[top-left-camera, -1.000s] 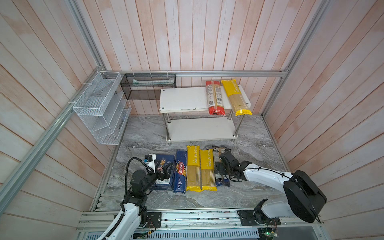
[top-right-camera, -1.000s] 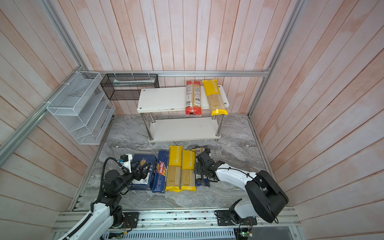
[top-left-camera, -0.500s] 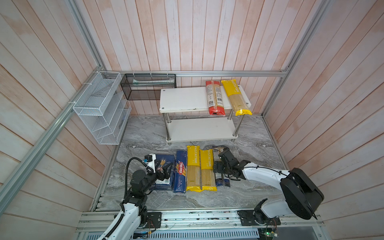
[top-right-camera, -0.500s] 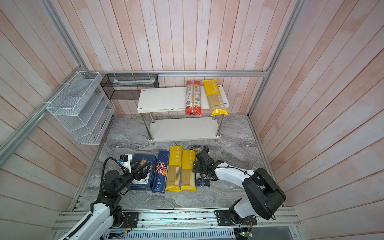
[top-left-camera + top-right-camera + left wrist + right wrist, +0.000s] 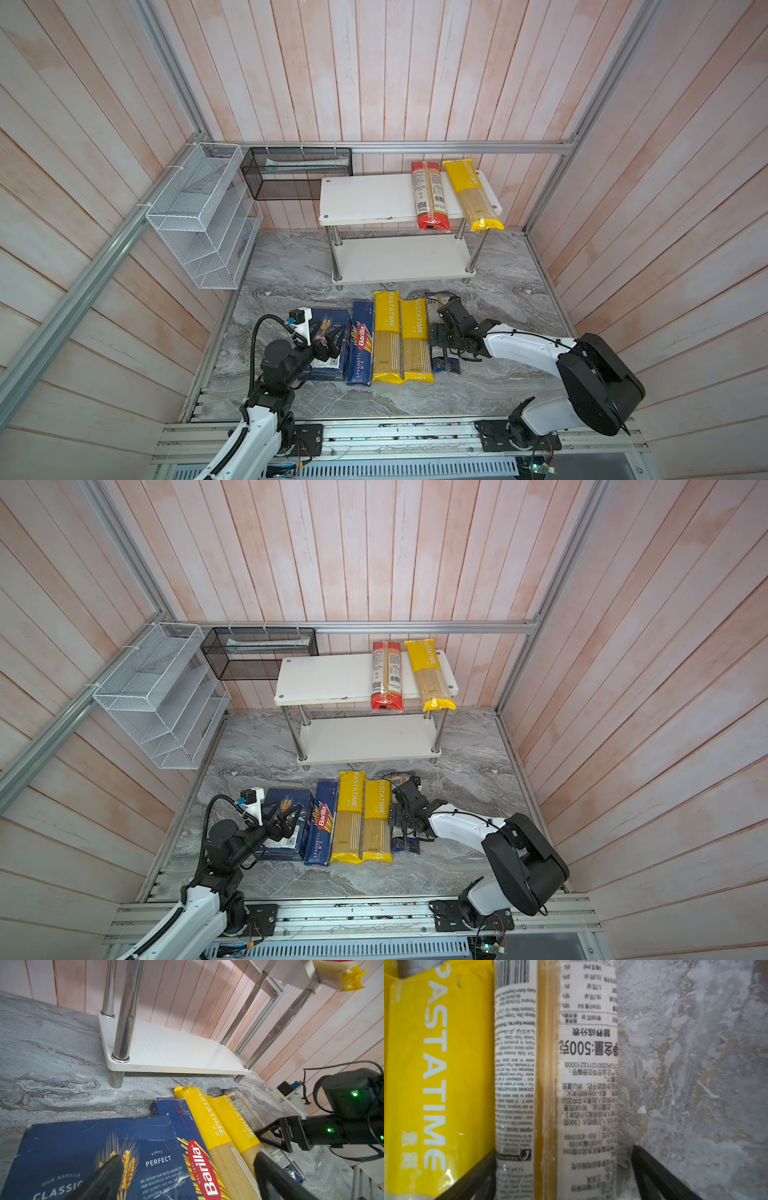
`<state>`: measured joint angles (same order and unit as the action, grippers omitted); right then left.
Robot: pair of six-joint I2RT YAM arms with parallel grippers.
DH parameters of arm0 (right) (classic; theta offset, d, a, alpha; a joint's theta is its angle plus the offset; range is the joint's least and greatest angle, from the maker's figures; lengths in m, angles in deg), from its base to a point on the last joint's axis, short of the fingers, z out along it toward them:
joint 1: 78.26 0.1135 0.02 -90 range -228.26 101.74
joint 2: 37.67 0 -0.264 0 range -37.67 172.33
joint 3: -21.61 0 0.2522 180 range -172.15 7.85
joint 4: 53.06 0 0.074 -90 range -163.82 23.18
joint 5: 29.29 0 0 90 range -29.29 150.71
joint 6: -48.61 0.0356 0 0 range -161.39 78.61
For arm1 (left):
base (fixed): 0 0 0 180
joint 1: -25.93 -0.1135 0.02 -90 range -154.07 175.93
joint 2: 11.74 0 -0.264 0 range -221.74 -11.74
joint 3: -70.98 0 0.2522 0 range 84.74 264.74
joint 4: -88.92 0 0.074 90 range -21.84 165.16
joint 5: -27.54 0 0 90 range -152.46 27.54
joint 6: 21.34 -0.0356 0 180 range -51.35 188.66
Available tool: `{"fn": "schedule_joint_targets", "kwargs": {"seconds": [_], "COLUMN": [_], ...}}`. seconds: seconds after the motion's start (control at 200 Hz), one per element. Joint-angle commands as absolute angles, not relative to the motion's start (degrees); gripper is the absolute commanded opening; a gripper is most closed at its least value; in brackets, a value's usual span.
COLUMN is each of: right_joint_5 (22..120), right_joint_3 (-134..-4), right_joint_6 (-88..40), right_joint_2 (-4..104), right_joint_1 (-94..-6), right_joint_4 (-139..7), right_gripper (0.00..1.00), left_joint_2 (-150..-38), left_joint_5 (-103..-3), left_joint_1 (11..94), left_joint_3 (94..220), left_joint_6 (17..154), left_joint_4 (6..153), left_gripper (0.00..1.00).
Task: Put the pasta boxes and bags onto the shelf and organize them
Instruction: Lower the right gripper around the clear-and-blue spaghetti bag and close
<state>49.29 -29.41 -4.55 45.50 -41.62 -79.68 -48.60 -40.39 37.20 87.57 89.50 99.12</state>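
The shelf (image 5: 365, 199) (image 5: 324, 679) carries a red bag (image 5: 430, 195) and a yellow bag (image 5: 471, 193) on its top board. On the floor lie a wide Barilla box (image 5: 337, 320) (image 5: 83, 1147), a narrow spaghetti box (image 5: 361, 345), two yellow bags (image 5: 387, 336) (image 5: 414, 338) and a blue and clear bag (image 5: 444, 365) (image 5: 556, 1064). My right gripper (image 5: 441, 338) (image 5: 562, 1167) is open, its fingers (image 5: 650, 1167) down on either side of that bag. Above the wide box hovers my left gripper (image 5: 328, 343) (image 5: 187, 1167), open and empty.
A white wire rack (image 5: 203, 216) hangs on the left wall, with a black mesh basket (image 5: 297, 174) beside it at the back. The shelf's lower board (image 5: 399, 259) (image 5: 166, 1051) is bare. Bare marble floor (image 5: 511, 291) lies to the right of the packages.
My right gripper has stayed nearly in place over the blue and clear bag. The left arm has not moved.
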Motion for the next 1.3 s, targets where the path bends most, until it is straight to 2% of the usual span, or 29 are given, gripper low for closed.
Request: {"fn": "schedule_joint_targets", "kwargs": {"seconds": [0.0,0.125,0.285,0.52,0.975,1.185,1.295], "right_joint_5": [48.0,51.2,59.9,51.4,52.4,54.7,55.5], "right_joint_3": [-27.1,-25.7,-25.5,-28.5,-30.9,-30.1,-29.4], "right_joint_6": [-5.4,-7.4,-12.7,-14.5,-16.0,-14.6,-14.4], "right_joint_2": [43.0,40.2,37.4,41.3,48.6,50.4,51.0], "right_joint_1": [-44.5,-46.6,-46.4,-46.9,-47.4,-48.5,-48.8], "right_joint_4": [-84.3,-83.5,-79.0,-84.6,-83.8,-83.4,-82.9], "right_gripper": [0.98,0.98,0.98,0.98,0.98,0.93,0.86], "left_joint_2": [-48.6,-48.6,-48.7,-48.7,-48.3,-48.3,-48.3], "left_joint_5": [-40.4,-40.3,-40.4,-40.4,-40.5,-40.5,-40.4], "left_joint_1": [37.3,37.3,37.3,37.3,37.3,37.3,37.3], "left_joint_3": [87.7,87.8,87.8,87.7,87.7,87.6,87.7], "left_joint_6": [89.6,89.6,89.7,89.7,89.7,89.6,89.6], "left_joint_4": [99.7,99.8,99.8,99.8,99.7,99.7,99.7], "left_gripper": [1.0,1.0,1.0,1.0,1.0,1.0,1.0]}}
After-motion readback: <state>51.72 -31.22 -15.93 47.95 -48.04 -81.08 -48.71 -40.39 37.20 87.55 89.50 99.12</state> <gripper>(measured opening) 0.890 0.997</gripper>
